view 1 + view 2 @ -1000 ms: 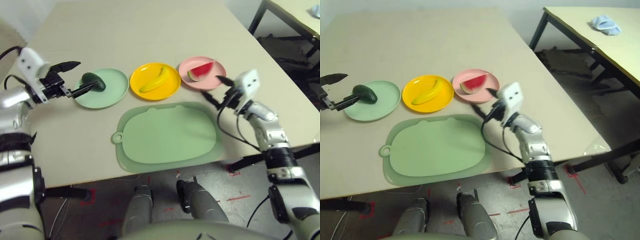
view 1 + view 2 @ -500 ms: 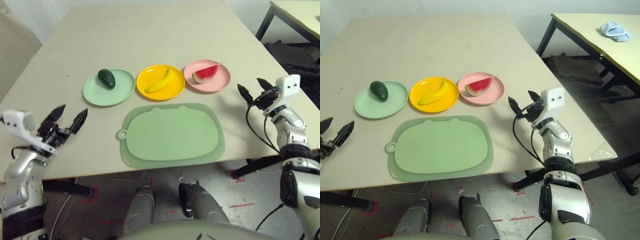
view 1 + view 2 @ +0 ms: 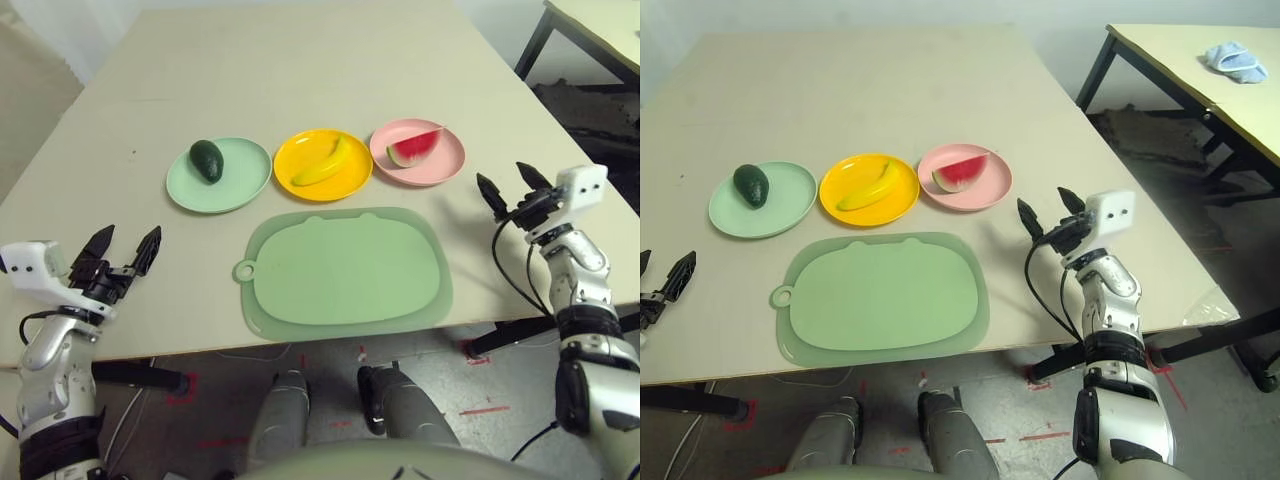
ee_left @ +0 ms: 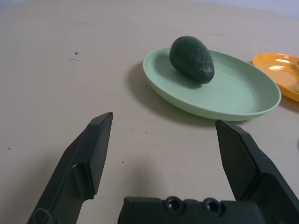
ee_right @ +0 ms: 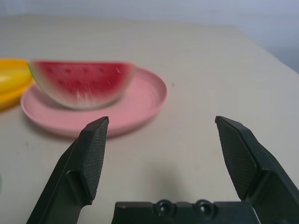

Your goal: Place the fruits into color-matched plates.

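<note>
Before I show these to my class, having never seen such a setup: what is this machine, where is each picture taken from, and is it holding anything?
It is a humanoid robot with two silver arms, each ending in a gripper of two black fingers. Two pictures come from a stereo camera on its head, looking down at the table. The other two come from cameras on its wrists, looking out between each gripper's fingers.

On the table three round plates stand in a row: an avocado lies on the pale green plate, a banana on the yellow-orange plate, and a watermelon wedge on the pink plate. Nearer the robot lies a larger pale green cutting board.

The left gripper and the right gripper both hang open near the table's edges, holding nothing. A second table stands to the right with a blue cloth on it.
</note>
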`<state>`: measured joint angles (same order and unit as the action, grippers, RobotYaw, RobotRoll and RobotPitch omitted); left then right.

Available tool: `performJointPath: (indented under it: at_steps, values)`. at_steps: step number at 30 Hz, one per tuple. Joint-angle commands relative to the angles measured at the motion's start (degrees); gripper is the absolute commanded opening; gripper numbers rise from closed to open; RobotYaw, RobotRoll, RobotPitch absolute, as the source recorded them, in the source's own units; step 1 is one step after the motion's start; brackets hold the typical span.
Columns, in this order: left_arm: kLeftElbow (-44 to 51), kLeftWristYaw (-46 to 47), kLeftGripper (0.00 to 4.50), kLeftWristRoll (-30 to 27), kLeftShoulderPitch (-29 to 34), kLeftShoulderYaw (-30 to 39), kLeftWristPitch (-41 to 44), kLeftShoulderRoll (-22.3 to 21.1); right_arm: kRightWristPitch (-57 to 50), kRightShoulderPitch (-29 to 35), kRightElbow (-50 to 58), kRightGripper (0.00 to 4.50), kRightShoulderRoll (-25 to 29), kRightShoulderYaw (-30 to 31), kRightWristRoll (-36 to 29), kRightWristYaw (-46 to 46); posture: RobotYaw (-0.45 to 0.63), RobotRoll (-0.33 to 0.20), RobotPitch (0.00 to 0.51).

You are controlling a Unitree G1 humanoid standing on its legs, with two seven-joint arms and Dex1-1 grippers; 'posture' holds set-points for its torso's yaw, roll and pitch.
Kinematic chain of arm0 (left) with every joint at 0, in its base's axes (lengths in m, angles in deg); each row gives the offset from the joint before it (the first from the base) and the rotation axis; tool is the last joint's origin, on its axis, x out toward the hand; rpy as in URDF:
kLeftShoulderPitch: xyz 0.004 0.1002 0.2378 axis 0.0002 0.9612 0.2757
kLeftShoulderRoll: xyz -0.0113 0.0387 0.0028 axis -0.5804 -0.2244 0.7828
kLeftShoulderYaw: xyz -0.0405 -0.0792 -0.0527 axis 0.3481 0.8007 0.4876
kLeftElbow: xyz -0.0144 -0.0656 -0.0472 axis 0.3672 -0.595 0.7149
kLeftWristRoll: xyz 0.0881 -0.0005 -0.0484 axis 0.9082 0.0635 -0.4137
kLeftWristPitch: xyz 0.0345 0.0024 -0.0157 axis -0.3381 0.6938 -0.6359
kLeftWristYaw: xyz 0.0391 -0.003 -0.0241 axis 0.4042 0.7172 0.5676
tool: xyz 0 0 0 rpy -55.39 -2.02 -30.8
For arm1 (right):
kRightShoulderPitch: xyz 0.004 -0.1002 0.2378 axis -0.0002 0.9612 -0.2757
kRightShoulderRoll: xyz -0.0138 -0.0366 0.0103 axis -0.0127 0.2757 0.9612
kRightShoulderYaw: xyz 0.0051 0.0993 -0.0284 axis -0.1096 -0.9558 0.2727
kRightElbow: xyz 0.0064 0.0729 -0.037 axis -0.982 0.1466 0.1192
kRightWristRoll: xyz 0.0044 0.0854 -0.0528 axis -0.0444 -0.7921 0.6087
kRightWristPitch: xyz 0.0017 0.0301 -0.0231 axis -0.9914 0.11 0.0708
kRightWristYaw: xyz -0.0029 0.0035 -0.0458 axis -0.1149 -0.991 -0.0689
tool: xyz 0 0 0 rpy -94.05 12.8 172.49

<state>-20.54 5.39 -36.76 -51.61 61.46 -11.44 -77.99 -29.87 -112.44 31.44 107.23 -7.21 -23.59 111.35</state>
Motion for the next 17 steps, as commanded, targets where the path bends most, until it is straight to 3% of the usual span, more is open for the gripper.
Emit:
performJointPath:
  at_steps: [1,10,17]
  values:
    - [-1.21,-0.43,4.48,0.56,0.36,-0.51,-0.18,-0.33,-1.70,1.89,4.34,4.50,-1.45,0.21,0.23,-2.01,-0.04,0.000,0.191]
    - [-0.26,-0.26,4.48,1.25,1.12,-0.45,-0.77,-0.65,-4.57,2.65,11.80,4.50,-7.85,4.64,1.14,-3.50,0.02,0.000,0.208]
    - [1.99,0.79,4.48,0.59,3.39,0.49,-1.12,-0.37,-5.26,2.40,12.61,4.50,-9.20,5.63,1.56,-4.49,0.04,0.000,0.196]
